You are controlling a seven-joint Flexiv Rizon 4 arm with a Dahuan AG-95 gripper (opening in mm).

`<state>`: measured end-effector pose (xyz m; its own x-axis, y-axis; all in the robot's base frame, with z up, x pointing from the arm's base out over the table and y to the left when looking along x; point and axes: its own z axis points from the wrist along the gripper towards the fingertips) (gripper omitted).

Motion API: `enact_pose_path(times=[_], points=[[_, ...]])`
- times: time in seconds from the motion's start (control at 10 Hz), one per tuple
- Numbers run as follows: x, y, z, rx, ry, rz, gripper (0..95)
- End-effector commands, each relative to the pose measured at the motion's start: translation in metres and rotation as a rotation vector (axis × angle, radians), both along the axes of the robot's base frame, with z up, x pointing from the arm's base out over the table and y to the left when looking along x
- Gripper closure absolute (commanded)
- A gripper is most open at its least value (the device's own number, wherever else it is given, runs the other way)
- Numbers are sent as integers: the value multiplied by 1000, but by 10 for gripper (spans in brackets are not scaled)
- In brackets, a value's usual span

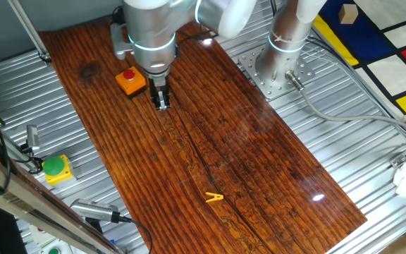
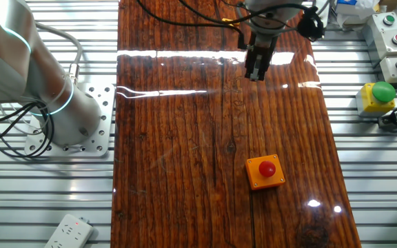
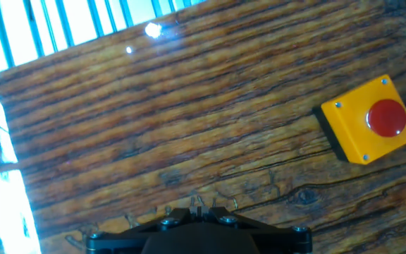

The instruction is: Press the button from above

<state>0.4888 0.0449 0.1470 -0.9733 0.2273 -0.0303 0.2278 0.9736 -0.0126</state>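
Note:
The button (image 1: 130, 75) is a small round red cap on a square orange box, standing on the dark wooden board. It also shows in the other fixed view (image 2: 267, 167) and at the right of the hand view (image 3: 387, 117). My gripper (image 1: 161, 103) points down over bare board beside the button, not over it. In the other fixed view the gripper (image 2: 255, 73) hangs well beyond the button. In the hand view the fingertips (image 3: 199, 205) meet with no gap, holding nothing.
A green button on a yellow box (image 1: 53, 166) sits off the board on the metal table. A yellow clip (image 1: 214, 198) lies on the board's near part. The arm's base (image 1: 280, 67) is bolted beside the board. Grey control boxes (image 2: 391, 31) stand at one edge.

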Motion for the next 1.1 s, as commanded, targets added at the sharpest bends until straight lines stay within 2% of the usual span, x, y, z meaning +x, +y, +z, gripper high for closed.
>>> enact_pose_path(times=[0.1, 1.1], points=[[-3, -1, 0, 2, 1, 10, 950], [-4, -2, 0, 3, 10, 17, 950]])
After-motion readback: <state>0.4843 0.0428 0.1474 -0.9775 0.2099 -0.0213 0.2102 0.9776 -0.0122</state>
